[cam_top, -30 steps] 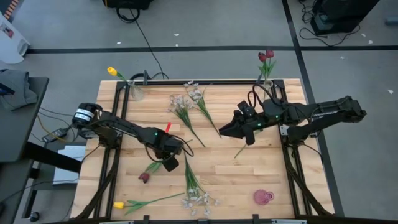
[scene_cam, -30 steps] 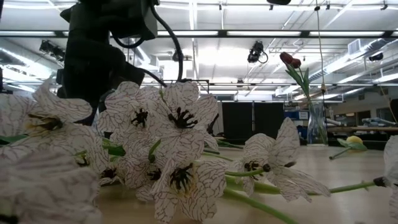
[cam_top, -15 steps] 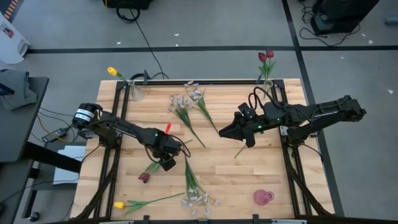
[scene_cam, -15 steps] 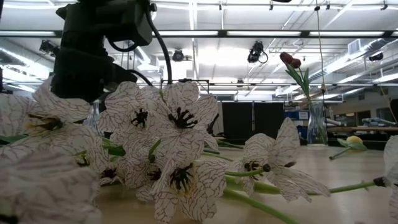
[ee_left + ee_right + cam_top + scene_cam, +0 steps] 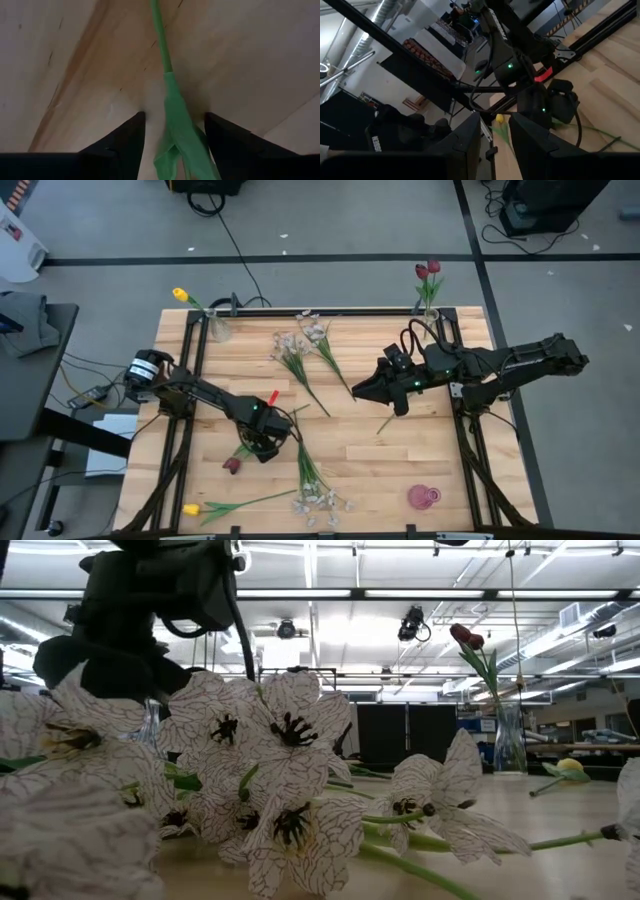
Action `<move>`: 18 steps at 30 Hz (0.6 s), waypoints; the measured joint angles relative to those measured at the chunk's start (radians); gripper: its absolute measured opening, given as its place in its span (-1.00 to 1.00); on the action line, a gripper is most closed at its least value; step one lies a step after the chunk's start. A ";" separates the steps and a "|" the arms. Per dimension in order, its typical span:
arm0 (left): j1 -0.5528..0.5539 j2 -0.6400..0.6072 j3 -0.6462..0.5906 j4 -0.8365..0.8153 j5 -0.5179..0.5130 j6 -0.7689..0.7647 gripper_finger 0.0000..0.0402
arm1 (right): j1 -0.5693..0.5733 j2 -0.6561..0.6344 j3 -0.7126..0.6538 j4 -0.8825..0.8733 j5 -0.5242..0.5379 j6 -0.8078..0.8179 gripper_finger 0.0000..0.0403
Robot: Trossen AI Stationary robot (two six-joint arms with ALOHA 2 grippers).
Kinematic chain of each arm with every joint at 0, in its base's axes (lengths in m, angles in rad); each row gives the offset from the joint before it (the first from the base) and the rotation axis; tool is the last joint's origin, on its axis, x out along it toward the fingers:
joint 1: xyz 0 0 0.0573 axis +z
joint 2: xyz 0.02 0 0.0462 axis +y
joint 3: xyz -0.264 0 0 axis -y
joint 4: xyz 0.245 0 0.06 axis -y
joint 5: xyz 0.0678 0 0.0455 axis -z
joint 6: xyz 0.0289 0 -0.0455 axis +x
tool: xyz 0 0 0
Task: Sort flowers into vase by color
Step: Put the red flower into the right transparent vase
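Left claw [image 5: 172,135] is down at the tabletop [image 5: 400,450] left of centre, open astride the dark red tulip's stem [image 5: 172,107], and should close squarely on it before lifting; right claw [image 5: 362,392] waits mid-frame, its state unclear.

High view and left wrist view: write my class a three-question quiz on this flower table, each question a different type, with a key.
1. True or false: the pink vase holds flowers.
2. What lies between the left gripper's open fingers? A) a green stem B) a white blossom C) nothing
3. Fill in: the yellow tulip lying on the table is nearest the ___ arm.
Key: 1 false; 2 A; 3 left.
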 joint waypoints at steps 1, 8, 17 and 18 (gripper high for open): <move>-0.001 0.001 0.000 -0.001 0.000 -0.001 0.02 | 0.000 0.000 0.000 0.000 0.000 -0.004 -0.42; -0.002 0.001 0.000 -0.002 0.035 -0.018 -0.40 | 0.000 0.000 0.000 -0.004 -0.004 -0.030 -0.42; 0.001 0.001 0.045 -0.020 0.183 -0.016 -0.92 | -0.010 0.000 0.000 -0.030 -0.074 -0.071 -0.42; 0.005 0.001 0.064 -0.040 0.203 -0.010 -0.92 | -0.010 0.000 0.000 -0.040 -0.084 -0.075 -0.42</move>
